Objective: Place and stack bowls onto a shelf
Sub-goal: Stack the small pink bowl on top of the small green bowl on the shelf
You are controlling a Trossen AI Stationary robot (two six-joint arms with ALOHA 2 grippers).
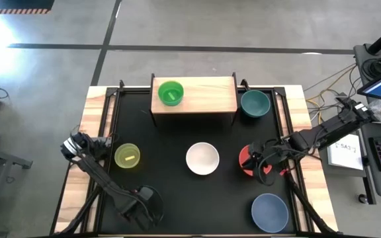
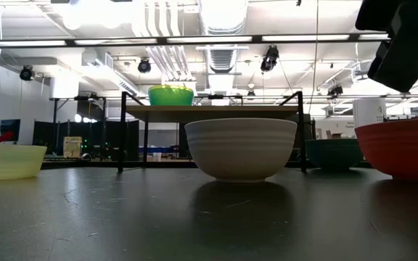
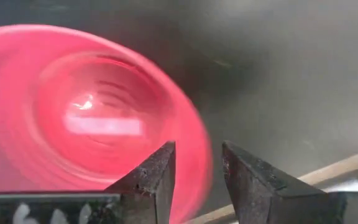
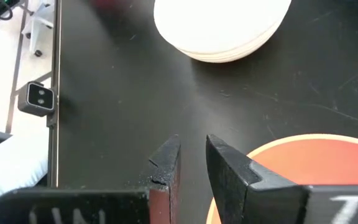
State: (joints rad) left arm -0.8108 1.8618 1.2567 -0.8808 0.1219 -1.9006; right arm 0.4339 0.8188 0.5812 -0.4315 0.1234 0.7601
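High view: right pincer, nearly clenched, hangs over the red bowl.

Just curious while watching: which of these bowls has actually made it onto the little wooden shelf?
Only the green bowl. It sits at the left end of the shelf; the teal bowl stands beside the shelf on the black tabletop.

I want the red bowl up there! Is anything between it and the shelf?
Nothing visible blocks the red bowl. The teal bowl sits beside the shelf's right end, near the path.
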